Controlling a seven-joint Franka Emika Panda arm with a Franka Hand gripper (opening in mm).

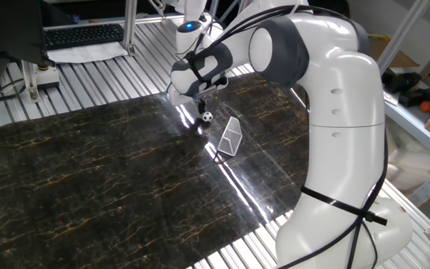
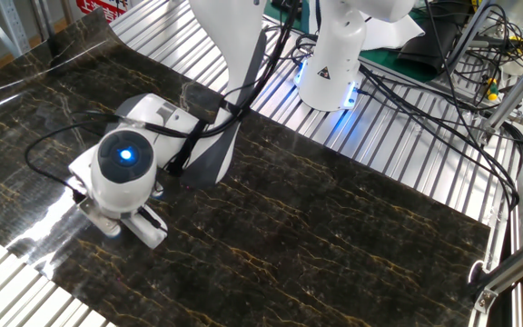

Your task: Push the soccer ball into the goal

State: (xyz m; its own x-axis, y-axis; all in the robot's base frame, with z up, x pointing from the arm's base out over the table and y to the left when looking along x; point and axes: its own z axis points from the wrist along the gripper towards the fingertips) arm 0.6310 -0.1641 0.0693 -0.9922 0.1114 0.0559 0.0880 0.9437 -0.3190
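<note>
The soccer ball point(image 1: 207, 116), tiny and white with black patches, rests on the dark marbled mat point(image 1: 88, 172). The small white-framed mesh goal point(image 1: 231, 137) lies about a ball-width to its lower right. My gripper point(image 1: 199, 107) hangs just left of and behind the ball, fingertips close to the mat. The fingers show as one thin dark bar, so they look shut and empty. In the other fixed view my wrist point(image 2: 125, 169) covers the gripper, the ball and the goal.
The mat lies on a slatted metal table point(image 1: 110, 82). A keyboard point(image 1: 82, 34) and papers sit at the back left. My arm's base point(image 2: 330, 56) and several cables point(image 2: 443, 82) stand beyond the mat's far edge. My large white arm point(image 1: 342, 112) rises at the right.
</note>
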